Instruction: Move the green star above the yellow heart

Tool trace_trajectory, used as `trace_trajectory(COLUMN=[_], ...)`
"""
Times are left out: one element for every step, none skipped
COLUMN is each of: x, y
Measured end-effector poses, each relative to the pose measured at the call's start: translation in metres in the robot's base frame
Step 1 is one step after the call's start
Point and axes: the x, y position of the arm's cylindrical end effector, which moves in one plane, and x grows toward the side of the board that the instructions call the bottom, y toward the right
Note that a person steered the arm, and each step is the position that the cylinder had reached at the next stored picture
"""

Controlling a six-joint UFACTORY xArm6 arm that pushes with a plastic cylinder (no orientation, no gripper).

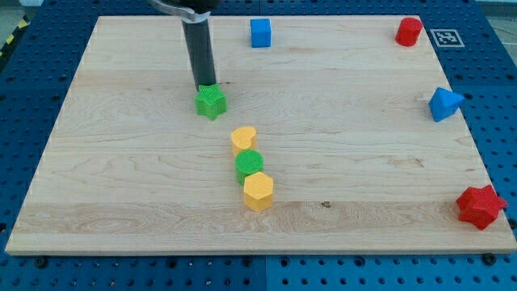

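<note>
My tip (207,86) is pressing behind the green star (211,101), which is nearing but still left of the spot above the yellow heart (243,138); the rod grasps nothing.

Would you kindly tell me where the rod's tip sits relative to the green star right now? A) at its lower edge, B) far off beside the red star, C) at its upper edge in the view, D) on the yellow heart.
C: my tip meets the green star at its upper edge in the view, up and left of the yellow heart.
</note>
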Motion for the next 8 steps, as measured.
trace_trajectory(x=[0.004,0.004,0.009,0.021,0.023,0.028,0.038,0.039], y=[-0.015,-0.051,-0.053,-0.037,-0.022,-0.006,-0.002,-0.008])
